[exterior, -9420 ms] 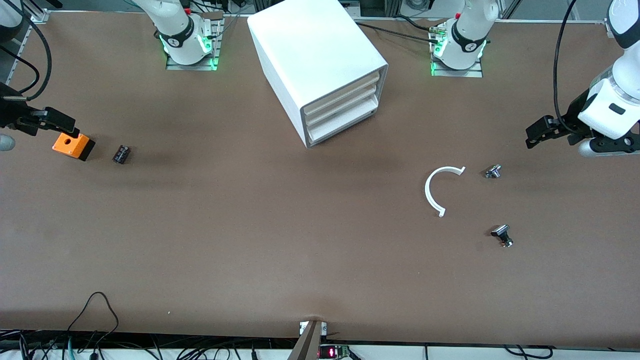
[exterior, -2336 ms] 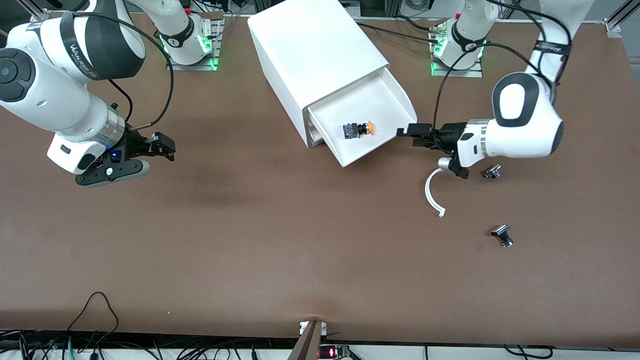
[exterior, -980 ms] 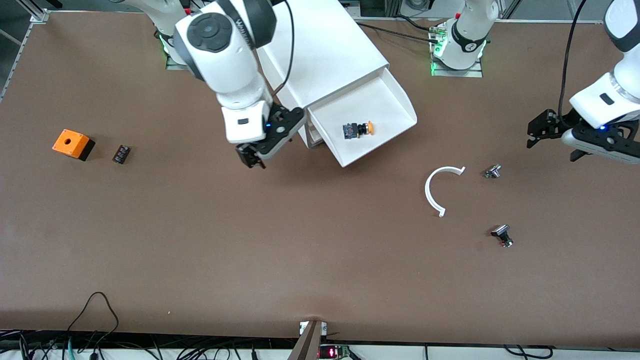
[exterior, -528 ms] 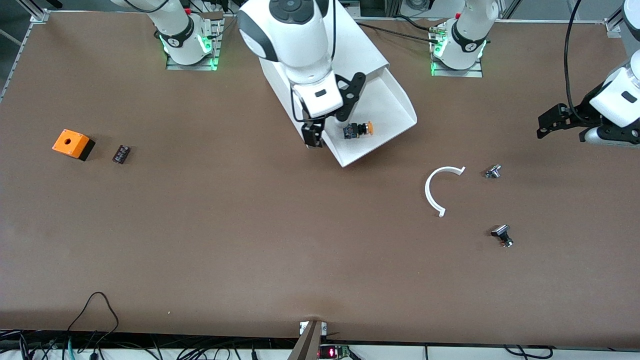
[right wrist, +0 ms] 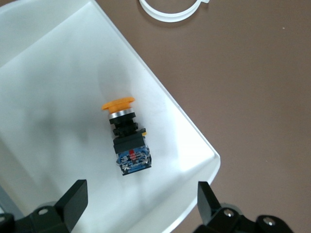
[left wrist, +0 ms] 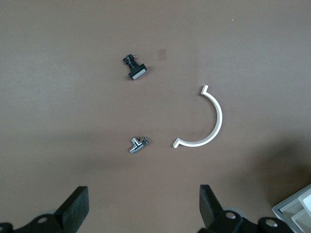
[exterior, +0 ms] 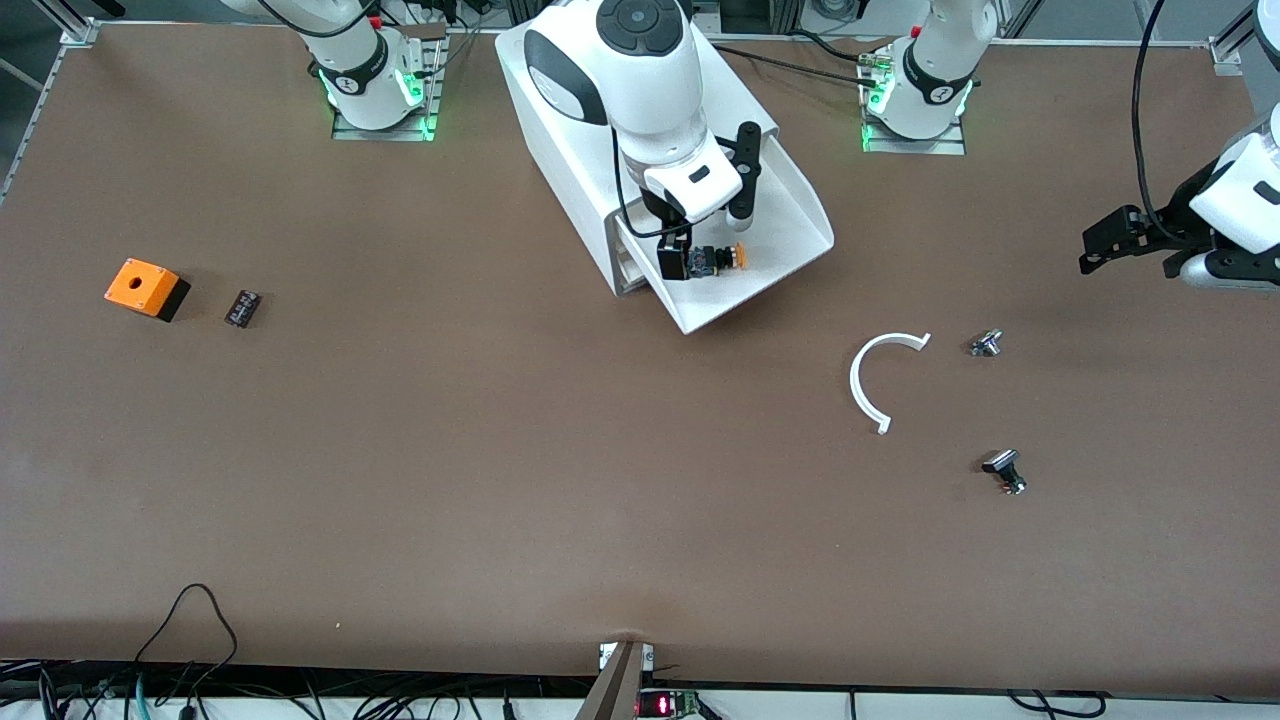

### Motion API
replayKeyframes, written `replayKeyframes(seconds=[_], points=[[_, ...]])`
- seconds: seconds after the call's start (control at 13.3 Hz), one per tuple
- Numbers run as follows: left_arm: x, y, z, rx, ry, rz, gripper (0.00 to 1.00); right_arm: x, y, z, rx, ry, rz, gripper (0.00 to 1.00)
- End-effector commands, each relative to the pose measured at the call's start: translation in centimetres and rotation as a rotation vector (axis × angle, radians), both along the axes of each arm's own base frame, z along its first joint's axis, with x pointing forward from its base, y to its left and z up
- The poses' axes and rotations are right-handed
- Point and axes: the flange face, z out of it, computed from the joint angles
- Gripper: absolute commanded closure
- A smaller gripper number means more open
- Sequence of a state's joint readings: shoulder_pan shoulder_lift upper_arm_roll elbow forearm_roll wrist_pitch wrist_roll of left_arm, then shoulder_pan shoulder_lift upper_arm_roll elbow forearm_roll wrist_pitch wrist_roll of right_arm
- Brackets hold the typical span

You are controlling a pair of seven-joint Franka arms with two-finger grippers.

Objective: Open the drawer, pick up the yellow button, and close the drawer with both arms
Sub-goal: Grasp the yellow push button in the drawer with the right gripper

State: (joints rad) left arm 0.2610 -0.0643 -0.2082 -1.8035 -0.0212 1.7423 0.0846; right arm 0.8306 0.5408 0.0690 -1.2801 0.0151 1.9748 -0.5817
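Cabinet (exterior: 620, 120) is standing on the counter (exterior: 500, 480) with the drawer (exterior: 770, 255) pulled out. Right claw (exterior: 705, 235) is hovering over the drawer, spread wide, gripping nothing. Left claw (exterior: 1100, 245) is waiting, wide apart and empty, over the counter's left-arm end. Button (right wrist: 125, 138) is lying on its side in the drawer.

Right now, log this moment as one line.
drawer: open | button: lying in drawer | right gripper: open, over button | left gripper: open, waiting at left arm's end

Even bright overhead light, soft faint shadows, sharp focus.
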Motion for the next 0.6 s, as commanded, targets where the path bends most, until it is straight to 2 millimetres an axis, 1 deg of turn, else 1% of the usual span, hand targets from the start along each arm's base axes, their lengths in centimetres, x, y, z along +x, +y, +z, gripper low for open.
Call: replayKeyframes(seconds=[0.0, 0.15, 0.23, 0.38, 0.45, 0.53], points=[[0.2, 0.3, 0.3, 0.025, 0.012, 0.007, 0.0, 0.1, 0.6, -1.0, -0.023, 0.004, 0.07, 0.0], [0.5, 0.8, 1.2, 0.025, -0.007, 0.016, 0.0, -0.5, 1.3, -2.5, -0.043, 0.011, 0.114, 0.01], [0.9, 1.1, 1.2, 0.022, -0.006, 0.019, 0.0, -0.5, 1.5, -3.6, -0.059, 0.016, 0.117, 0.01], [1.1, 1.2, 1.2, 0.021, -0.006, 0.021, 0.0, -1.3, 2.4, -5.3, -0.081, 0.021, 0.142, 0.01], [1.0, 1.2, 1.1, 0.021, -0.003, 0.021, 0.0, -2.4, 3.4, -5.7, -0.086, 0.02, 0.158, 0.01], [1.0, 1.3, 1.0, 0.021, 0.002, 0.022, 0.0, -2.8, 3.7, -5.7, -0.083, 0.021, 0.159, 0.01]])
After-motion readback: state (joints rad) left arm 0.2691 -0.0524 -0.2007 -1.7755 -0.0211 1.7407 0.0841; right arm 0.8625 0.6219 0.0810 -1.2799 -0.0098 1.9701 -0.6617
